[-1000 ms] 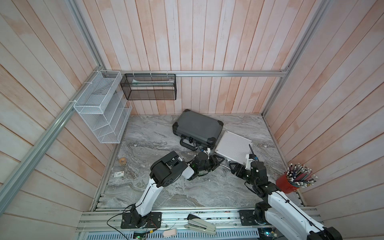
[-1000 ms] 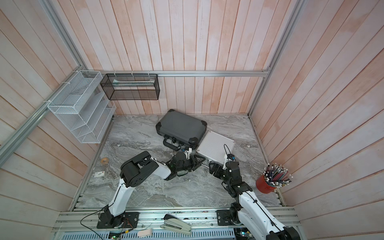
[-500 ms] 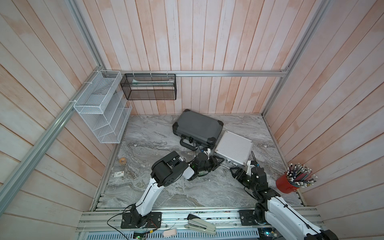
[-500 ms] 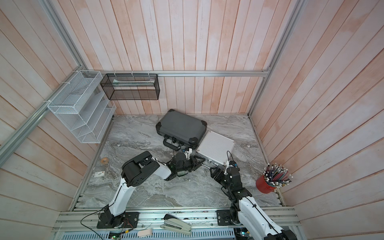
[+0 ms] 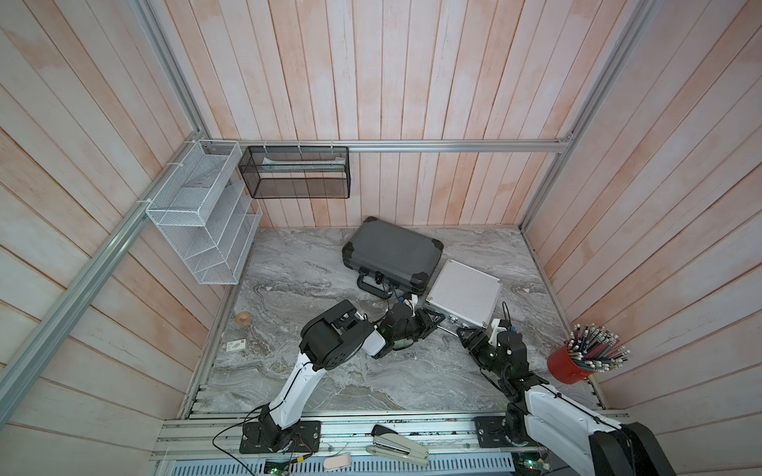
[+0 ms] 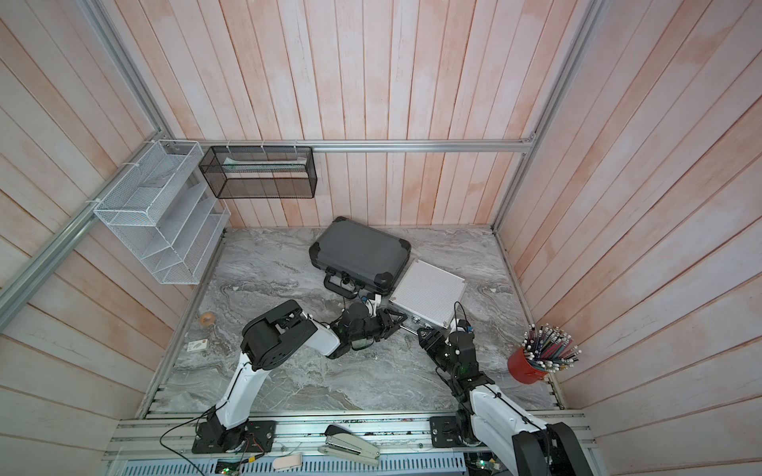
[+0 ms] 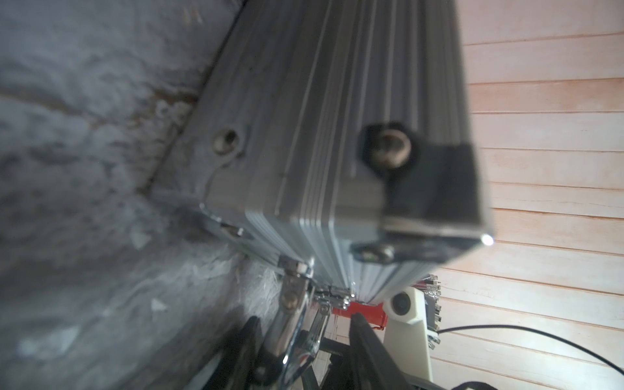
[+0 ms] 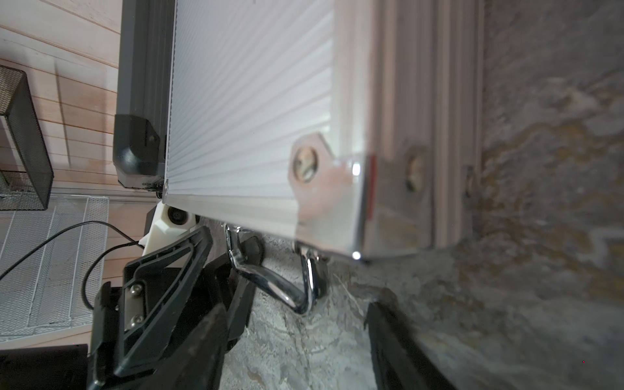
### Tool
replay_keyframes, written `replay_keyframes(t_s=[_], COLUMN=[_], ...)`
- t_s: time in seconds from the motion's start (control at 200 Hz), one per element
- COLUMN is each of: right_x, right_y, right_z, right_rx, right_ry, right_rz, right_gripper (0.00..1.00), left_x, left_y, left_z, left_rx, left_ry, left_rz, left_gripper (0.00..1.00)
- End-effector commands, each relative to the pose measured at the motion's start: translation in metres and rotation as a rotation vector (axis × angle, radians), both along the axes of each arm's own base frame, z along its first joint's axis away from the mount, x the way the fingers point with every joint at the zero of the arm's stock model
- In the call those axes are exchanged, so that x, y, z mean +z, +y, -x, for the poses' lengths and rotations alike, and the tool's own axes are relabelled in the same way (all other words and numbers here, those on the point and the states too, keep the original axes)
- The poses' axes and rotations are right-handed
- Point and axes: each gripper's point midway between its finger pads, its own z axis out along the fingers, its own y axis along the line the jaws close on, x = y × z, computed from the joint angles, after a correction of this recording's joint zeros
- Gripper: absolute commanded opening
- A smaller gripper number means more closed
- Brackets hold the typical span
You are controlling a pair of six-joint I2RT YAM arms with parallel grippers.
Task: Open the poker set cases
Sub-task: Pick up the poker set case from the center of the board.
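Grey case point(image 5: 391, 255), silver case point(image 5: 464, 296) on marble tabletop point(image 5: 309, 371); plank walls point(image 5: 412, 82) (pinkish).

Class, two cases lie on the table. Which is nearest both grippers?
The ribbed silver case: left gripper and right gripper sit at its handle edge; the dark grey case lies farther back.

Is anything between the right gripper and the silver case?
Nothing visible. The right gripper faces a front corner of the silver case with only bare tabletop between; the left gripper is alongside, at the chrome handle.

Marble table point(image 5: 288, 371): grey case point(image 5: 391, 251), silver case point(image 5: 464, 294)
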Motion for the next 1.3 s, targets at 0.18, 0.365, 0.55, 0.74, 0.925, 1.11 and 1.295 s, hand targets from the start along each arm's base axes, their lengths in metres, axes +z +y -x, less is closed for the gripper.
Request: replay_keyframes(t_s=[0.18,0.365,0.55,0.74,0.925,1.11,1.295], right_x=[0.001,-0.002,-0.006,-0.001,-0.002,-0.011,-0.012], right_y=[-0.001,0.002,0.006,0.007,0.007,0.007,0.006], right_z=[-0.005,-0.009,-0.009,-0.015,-0.018,-0.017,-0.016], right_rx=[-0.041,-0.040,-0.028,-0.041,-0.058,-0.073,-0.089], right_ry=[-0.021,-0.015,-0.003,-0.024,-0.021,0.015,0.015], right_rz=[-0.060,-0.074,-0.106,-0.124,-0.155,-0.189,-0.210], right_gripper=[0.59,0.56,0.54,0.47,0.43,0.40,0.33], left_x=[-0.011,-0.011,-0.011,-0.012,-0.013,-0.013,-0.015], left_y=[0.000,0.000,0.000,0.001,0.001,0.003,0.004], left_z=[0.001,0.001,0.002,0.002,0.003,0.003,0.004], left_rx=[-0.009,-0.010,-0.008,-0.009,-0.009,-0.003,-0.001], left_ry=[0.019,0.021,0.025,0.028,0.034,0.038,0.044], left_rz=[0.008,0.012,0.012,0.012,0.013,0.019,0.019], left_gripper=[0.46,0.45,0.45,0.45,0.45,0.45,0.45])
